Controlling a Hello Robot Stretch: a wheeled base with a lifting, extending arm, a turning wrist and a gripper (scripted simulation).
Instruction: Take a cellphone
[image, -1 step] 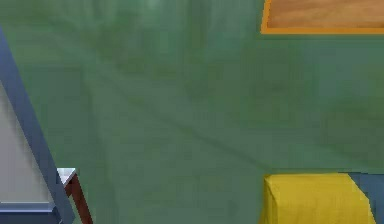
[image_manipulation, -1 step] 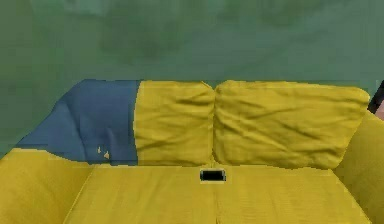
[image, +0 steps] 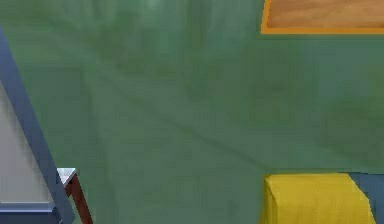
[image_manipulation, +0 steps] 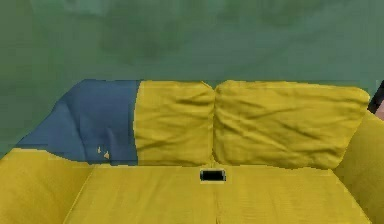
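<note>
A small dark flat rectangle (image_manipulation: 212, 176), shaped like a cellphone, lies on the seat of a yellow sofa (image_manipulation: 270, 125) in the arm side view, just in front of the gap between the two back cushions. A blue cloth (image_manipulation: 90, 125) drapes over the sofa's back at the left. A yellow block (image: 312, 198), likely the sofa's end, sits at the forward view's bottom right.
A green wall (image: 190, 90) stands close ahead in the forward view. A framed orange picture (image: 325, 17) hangs at its top right. A blue-edged grey panel (image: 22, 150) leans along the left edge, with a small white and brown thing (image: 70, 185) beside it.
</note>
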